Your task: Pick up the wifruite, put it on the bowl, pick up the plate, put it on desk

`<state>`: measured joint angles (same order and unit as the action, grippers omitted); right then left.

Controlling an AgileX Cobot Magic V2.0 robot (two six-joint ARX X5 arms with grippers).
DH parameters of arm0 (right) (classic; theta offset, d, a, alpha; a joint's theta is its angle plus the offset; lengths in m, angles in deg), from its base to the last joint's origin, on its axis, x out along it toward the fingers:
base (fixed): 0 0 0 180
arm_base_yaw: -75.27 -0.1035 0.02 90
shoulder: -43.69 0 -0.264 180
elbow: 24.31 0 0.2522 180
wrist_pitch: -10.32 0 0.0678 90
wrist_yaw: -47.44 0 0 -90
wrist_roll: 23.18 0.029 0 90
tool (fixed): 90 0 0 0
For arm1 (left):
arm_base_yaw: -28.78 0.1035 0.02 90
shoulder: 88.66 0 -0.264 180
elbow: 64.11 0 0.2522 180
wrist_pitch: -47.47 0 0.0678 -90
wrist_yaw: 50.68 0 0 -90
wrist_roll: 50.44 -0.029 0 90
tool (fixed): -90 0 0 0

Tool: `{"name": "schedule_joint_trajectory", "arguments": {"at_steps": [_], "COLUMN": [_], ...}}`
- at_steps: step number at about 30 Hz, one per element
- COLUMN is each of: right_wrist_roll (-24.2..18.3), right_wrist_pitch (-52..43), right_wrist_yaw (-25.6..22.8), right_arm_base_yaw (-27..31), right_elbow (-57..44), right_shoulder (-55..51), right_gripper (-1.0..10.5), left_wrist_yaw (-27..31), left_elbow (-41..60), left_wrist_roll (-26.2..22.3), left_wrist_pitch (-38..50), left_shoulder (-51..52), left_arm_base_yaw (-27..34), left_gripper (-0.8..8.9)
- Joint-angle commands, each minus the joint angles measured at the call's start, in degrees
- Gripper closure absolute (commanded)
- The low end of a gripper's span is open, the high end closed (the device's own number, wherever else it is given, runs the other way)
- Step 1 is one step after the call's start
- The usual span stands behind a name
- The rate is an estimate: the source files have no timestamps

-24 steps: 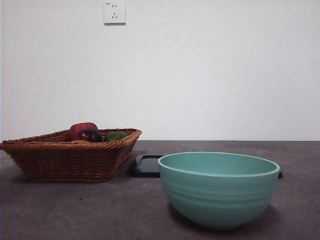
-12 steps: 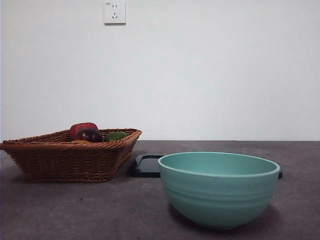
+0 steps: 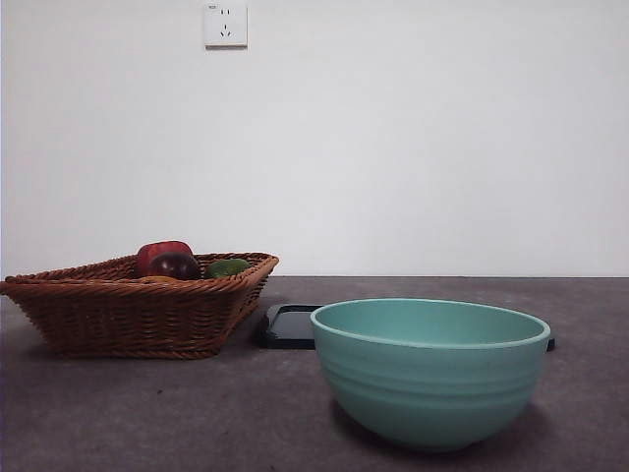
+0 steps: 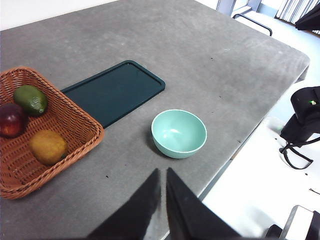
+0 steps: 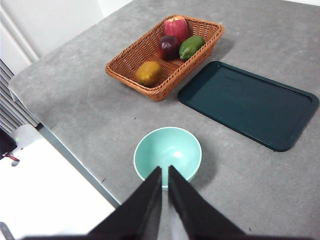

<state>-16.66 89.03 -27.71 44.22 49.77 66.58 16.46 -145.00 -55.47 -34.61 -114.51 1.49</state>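
The wifruite (image 4: 47,146) is an orange-brown oval fruit lying in the brown wicker basket (image 4: 75,117); it also shows in the right wrist view (image 5: 148,73). The teal bowl (image 3: 429,372) stands empty on the desk (image 3: 147,413), seen too in the left wrist view (image 4: 179,132) and the right wrist view (image 5: 167,151). The plate (image 5: 247,102), a flat dark green rectangular tray, lies on the desk behind the bowl and beside the basket (image 4: 115,90). My left gripper (image 4: 162,172) and right gripper (image 5: 164,170) are both shut and empty, high above the desk.
The basket (image 3: 138,305) also holds a red apple (image 5: 175,26), a dark red-purple fruit (image 5: 169,46) and a green fruit (image 5: 190,46). The desk's front edge (image 5: 75,150) runs near the bowl. A white wall with a socket (image 3: 225,24) stands behind.
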Motion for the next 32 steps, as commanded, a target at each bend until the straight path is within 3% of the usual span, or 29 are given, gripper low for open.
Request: {"name": "schedule_joint_trajectory", "arguments": {"at_steps": [1, 8, 13, 16, 21, 24, 32], "right_wrist_roll": [0.5, 0.5, 0.5, 0.5, 0.5, 0.5, 0.5], "right_wrist_pitch": [-0.6, -0.6, -0.6, -0.6, -0.6, -0.6, -0.6], "right_wrist_yaw": [0.1, 0.1, 0.1, 0.1, 0.1, 0.1, 0.1], "right_arm_base_yaw": [-0.3, -0.3, -0.3, -0.3, -0.3, -0.3, -0.3], "right_elbow": [0.6, 0.6, 0.6, 0.6, 0.6, 0.6, 0.6], "right_shoulder": [0.1, 0.1, 0.1, 0.1, 0.1, 0.1, 0.1], "right_gripper": [9.3, 9.3, 9.3, 9.3, 9.3, 9.3, 9.3], "left_wrist_yaw": [-0.4, -0.4, -0.3, 0.0, 6.4, 10.3, 19.8], "left_elbow": [-0.7, -0.6, -0.1, 3.7, 20.3, 31.1, 52.2], "left_wrist_roll": [-0.3, -0.3, 1.9, 2.0, 7.3, 7.3, 7.1], "left_wrist_pitch": [0.6, 0.5, 2.7, 9.4, 30.5, 40.2, 52.1], "left_shoulder": [0.0, 0.0, 0.0, 1.0, 6.8, 11.1, 20.7], "left_arm_base_yaw": [-0.3, 0.7, 5.6, 10.2, 17.4, 20.6, 23.2], "left_gripper": [7.98, 7.98, 7.98, 7.98, 7.98, 7.98, 7.98]}}
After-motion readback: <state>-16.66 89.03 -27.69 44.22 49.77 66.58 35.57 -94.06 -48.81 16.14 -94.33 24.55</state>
